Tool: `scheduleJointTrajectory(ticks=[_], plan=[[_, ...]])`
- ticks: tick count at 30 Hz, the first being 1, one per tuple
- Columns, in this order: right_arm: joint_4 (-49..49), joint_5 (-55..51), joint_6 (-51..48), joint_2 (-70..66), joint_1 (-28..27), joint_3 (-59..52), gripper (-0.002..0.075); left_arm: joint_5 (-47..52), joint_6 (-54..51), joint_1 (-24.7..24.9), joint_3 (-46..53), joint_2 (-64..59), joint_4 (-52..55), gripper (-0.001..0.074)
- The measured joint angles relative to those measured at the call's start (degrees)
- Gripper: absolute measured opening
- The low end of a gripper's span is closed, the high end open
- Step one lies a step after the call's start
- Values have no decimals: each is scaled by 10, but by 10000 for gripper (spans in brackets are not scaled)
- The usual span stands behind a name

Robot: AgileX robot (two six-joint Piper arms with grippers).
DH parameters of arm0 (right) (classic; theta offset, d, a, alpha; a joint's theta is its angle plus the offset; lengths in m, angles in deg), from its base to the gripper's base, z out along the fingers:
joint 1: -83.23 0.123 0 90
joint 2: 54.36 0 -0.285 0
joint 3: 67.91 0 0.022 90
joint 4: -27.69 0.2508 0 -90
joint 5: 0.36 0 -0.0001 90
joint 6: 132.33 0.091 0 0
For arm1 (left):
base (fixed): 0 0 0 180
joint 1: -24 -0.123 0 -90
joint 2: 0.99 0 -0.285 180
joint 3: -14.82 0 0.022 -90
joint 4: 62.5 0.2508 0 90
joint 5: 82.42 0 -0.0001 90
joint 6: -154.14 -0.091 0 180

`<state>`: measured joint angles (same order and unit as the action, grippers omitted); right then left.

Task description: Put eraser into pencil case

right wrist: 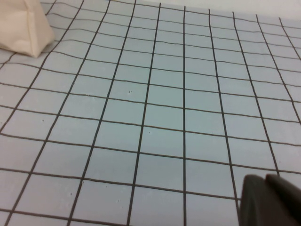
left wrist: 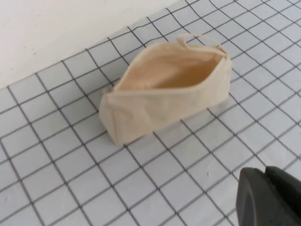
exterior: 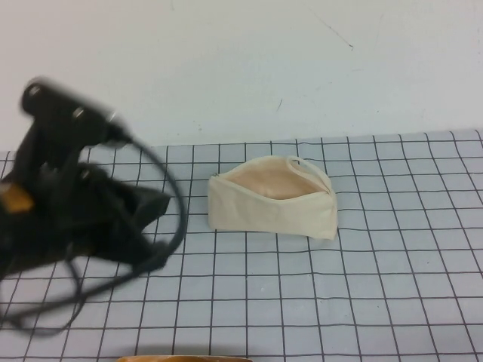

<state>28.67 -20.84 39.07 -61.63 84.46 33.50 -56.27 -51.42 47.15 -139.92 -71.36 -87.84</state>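
Note:
The pencil case [exterior: 272, 200] is a cream-white pouch lying on the grid mat with its zip open and its beige-pink lining showing. It also shows in the left wrist view [left wrist: 164, 94], and one corner shows in the right wrist view [right wrist: 23, 26]. The eraser does not show in any view, and no eraser shows in the visible part of the lining. My left gripper [exterior: 158, 205] hovers to the left of the case, apart from it; its fingertips [left wrist: 264, 170] are together with nothing between them. My right gripper [right wrist: 265, 178] is shut and empty over bare mat, away from the case.
The grey mat with a black grid [exterior: 362, 286] covers the table up to a white back wall [exterior: 241, 68]. A tan-brown strip [exterior: 185, 357] shows at the bottom edge of the high view. The left arm's black cable [exterior: 177, 219] loops over the mat.

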Motion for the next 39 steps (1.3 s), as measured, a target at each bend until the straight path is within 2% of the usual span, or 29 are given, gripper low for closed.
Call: scheduleJointTrajectory(ticks=[8,15,20,25,32,39], plan=[[0,0,0,0,0,0,-1,28,15,-49,114,174,30,0],[0,0,0,0,0,0,-1,-64,41,-83,279,339,49,0],[0,0,-4,0,0,0,-1,-98,147,-109,380,491,135,0],[0,0,-8,0,0,0,-1,-40,289,-152,436,614,217,0],[0,0,-8,0,0,0,-1,-15,314,-198,494,631,222,0],[0,0,-8,0,0,0,-1,-53,298,-205,527,631,222,0]])
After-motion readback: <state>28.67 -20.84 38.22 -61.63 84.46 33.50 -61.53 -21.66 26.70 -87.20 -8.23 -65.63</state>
